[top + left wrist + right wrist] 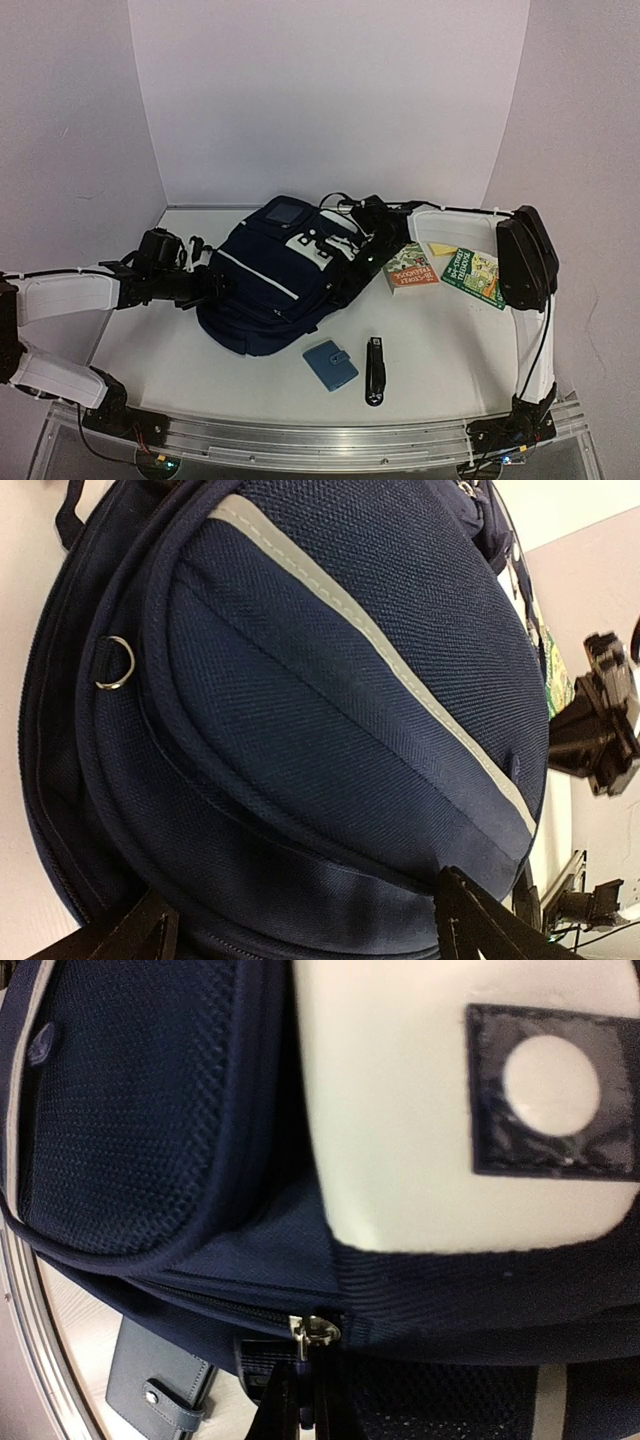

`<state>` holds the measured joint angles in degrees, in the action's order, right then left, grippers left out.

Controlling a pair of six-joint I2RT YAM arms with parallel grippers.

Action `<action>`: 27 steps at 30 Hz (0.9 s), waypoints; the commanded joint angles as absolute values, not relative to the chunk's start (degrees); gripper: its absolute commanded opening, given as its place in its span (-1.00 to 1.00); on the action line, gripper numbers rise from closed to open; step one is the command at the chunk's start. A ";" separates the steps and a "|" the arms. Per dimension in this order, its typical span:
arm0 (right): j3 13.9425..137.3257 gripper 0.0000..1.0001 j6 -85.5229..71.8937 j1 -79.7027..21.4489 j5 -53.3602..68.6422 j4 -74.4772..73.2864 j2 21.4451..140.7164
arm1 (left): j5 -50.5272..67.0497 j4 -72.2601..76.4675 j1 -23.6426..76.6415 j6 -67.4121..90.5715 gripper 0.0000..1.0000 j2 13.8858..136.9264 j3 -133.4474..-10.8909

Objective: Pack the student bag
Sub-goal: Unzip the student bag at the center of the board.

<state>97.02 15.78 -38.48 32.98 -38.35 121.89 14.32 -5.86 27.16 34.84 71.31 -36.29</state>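
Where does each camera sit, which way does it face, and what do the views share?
Top external: high behind the arm bases, looking down and forward over the table; both arms show, flanking the student bag.
Left wrist: at the bag's side, facing across it; the open left tool shows at the bottom edge.
Right wrist: close over the zipper pull; right tool shut on it.
Shared: the blue wallet shows in top and right wrist views.
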 commanded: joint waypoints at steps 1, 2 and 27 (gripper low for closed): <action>94.22 -1.00 14.30 -43.10 30.52 -38.62 118.15 | 13.40 3.62 30.46 38.77 0.72 72.85 -33.91; 94.45 -1.00 14.18 -43.22 29.69 -38.57 118.49 | 13.30 4.75 31.13 38.80 0.72 73.10 -33.60; 102.78 -1.00 10.16 -40.95 27.31 -37.57 120.32 | 9.53 16.14 34.75 47.94 0.69 73.73 -28.29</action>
<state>109.95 10.50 -38.11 24.16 -38.98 127.57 7.93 8.04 33.31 43.90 71.02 -30.93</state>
